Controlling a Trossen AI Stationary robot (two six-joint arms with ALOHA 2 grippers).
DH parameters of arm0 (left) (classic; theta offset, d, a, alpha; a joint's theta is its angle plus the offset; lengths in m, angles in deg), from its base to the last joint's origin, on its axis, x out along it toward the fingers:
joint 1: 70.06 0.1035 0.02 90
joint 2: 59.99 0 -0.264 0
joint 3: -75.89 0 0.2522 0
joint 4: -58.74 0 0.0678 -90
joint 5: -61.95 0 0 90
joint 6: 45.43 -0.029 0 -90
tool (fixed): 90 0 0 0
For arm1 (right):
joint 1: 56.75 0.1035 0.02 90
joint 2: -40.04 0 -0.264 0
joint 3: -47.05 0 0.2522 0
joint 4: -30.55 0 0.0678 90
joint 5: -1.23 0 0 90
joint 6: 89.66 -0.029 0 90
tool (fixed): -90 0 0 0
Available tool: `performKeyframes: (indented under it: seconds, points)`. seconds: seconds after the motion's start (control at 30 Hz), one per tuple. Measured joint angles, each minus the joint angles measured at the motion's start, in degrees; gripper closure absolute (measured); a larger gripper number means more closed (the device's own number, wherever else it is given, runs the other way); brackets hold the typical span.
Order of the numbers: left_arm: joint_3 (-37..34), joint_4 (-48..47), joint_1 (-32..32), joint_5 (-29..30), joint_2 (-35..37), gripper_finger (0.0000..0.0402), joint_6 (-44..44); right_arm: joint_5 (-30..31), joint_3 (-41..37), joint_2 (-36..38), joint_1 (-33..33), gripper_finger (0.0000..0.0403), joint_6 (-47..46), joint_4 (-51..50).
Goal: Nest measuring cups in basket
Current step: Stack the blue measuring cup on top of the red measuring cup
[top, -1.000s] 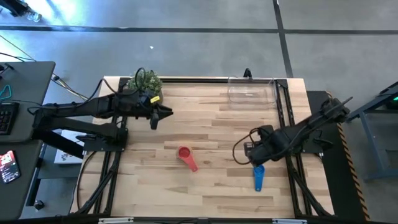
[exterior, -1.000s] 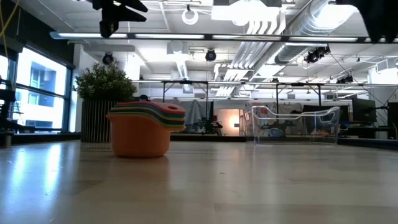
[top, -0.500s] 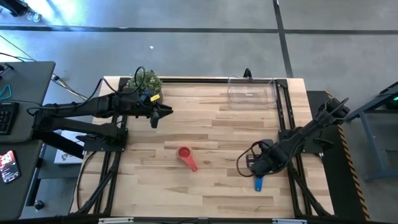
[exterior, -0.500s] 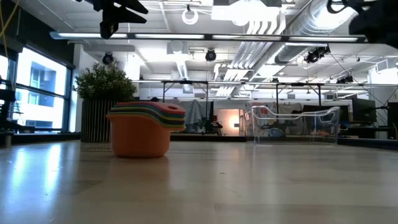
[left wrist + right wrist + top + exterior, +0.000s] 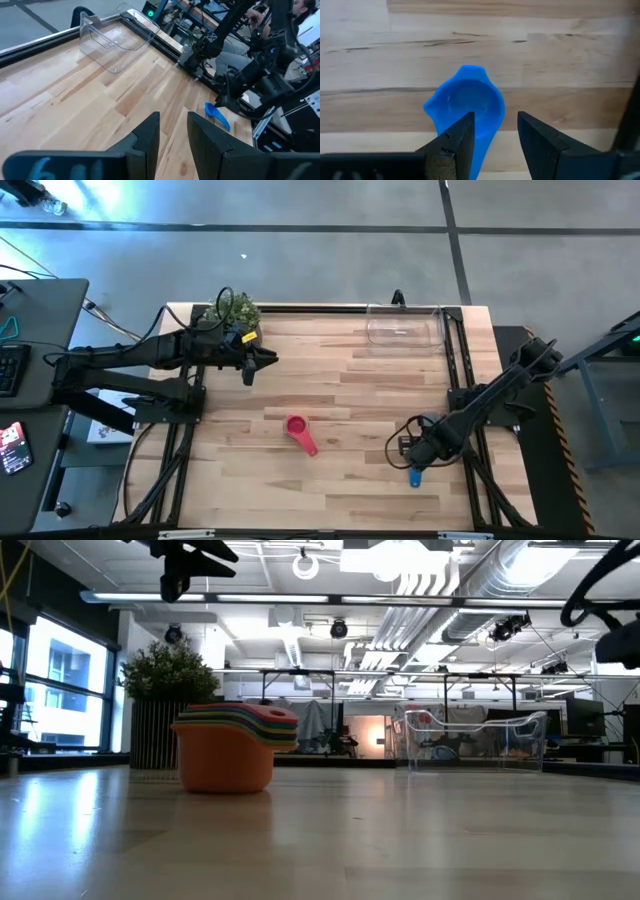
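Measuring cups aren't in the basket [image 5: 404, 327] yet, it sits empty at the far edge; a nested stack [image 5: 236, 747] waits mid-table; right gripper [image 5: 492, 131] hovers with jaws parted over the blue cup [image 5: 465, 107], nothing held; left gripper [image 5: 172, 131] idles near the plant [image 5: 237, 310], fingers slightly apart, empty.

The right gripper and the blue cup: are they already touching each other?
Cannot tell. In the right wrist view, the open right gripper straddles the blue cup, but neither contact nor gap shows plainly.

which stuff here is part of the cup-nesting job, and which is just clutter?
Job:
- blue cup
- red cup
- cup stack
- basket

Clutter:
- plant
- keyboard
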Motion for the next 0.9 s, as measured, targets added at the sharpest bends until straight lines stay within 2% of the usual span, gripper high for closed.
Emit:
performKeyframes:
  seconds: [0.33, 0.47, 0.63, 0.9]
  points:
    - [0.0, 0.0, 0.0, 0.0, 0.0, 0.0312, 0.4, 0.0, -6.2, 0.0, 0.0, 0.0271, -1.3, 8.1]
    - [0.0, 0.0, 0.0, 0.0, 0.0, 0.0312, 0.4, -0.1, -6.7, 0.0, 0.0, 0.0309, -1.3, 8.9]
    - [0.0, 0.0, 0.0, 0.0, 0.0, 0.0312, 0.4, -0.1, -6.7, 0.0, 0.0, 0.0389, -1.3, 9.6]
    - [0.0, -0.3, 0.0, 0.0, 0.0, 0.0312, 0.4, -0.9, -4.8, 0.0, -0.1, 0.0398, -1.3, 9.6]
